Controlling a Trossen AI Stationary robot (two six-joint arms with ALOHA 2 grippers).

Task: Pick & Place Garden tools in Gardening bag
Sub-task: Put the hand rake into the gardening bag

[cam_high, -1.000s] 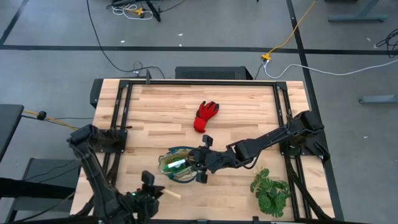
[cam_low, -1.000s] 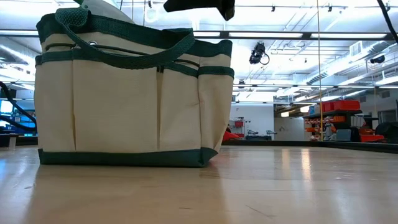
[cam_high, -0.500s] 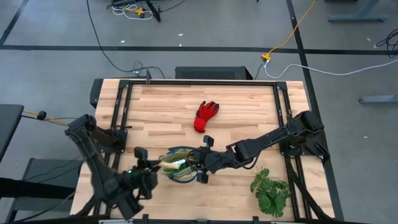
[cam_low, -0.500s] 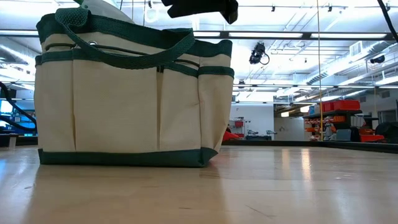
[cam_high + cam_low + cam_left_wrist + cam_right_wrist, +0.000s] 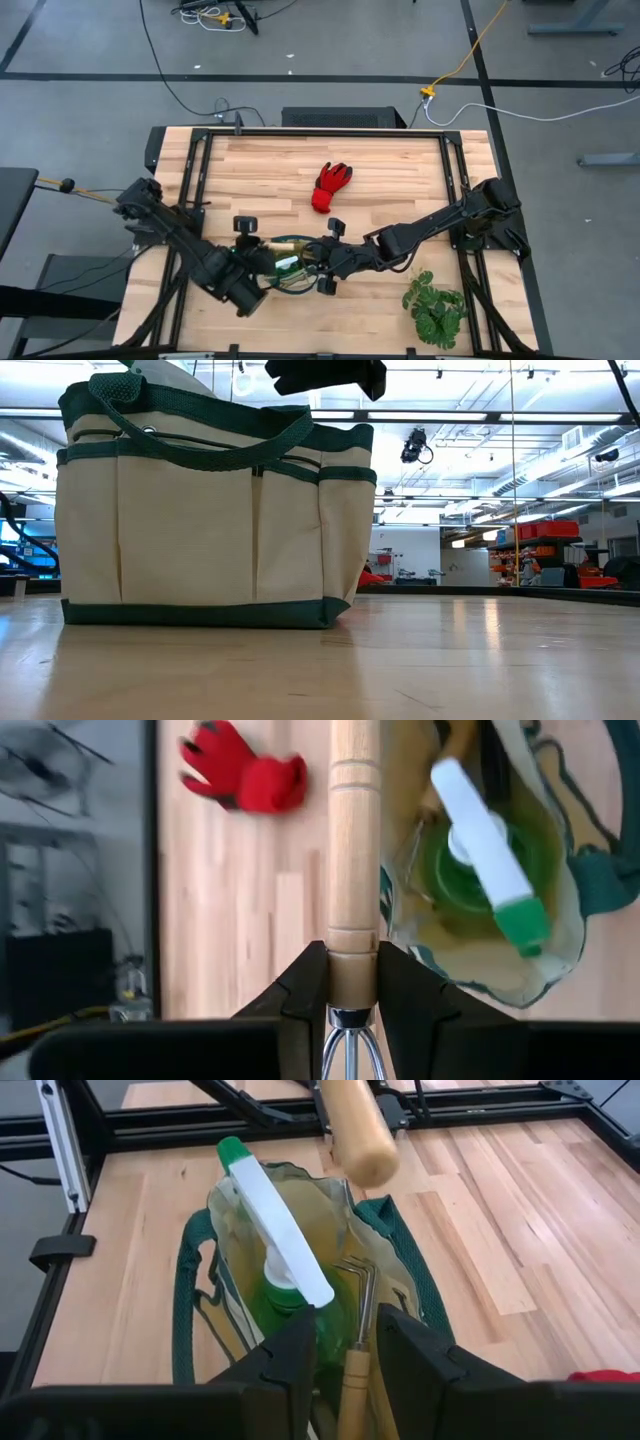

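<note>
The gardening bag [image 5: 288, 265] stands open at lower centre of the high view, and the right wrist view shows what it holds: the green spray bottle [image 5: 283, 1270] with its white nozzle up, and a wooden-handled rake [image 5: 357, 1342] upright beside it. The left gripper [image 5: 352, 982], just left of the bag, is clamped on the second rake [image 5: 353, 840], whose handle end reaches over the bag's mouth. The right gripper [image 5: 345, 1348] sits at the bag's right side, its fingers narrowly parted around the first rake's handle. The red glove [image 5: 331, 186] lies on bare boards above the bag, well apart. A leafy plant [image 5: 435, 306] sits lower right. The wooden table [image 5: 400, 170] is framed by black rails, grey floor beyond.
</note>
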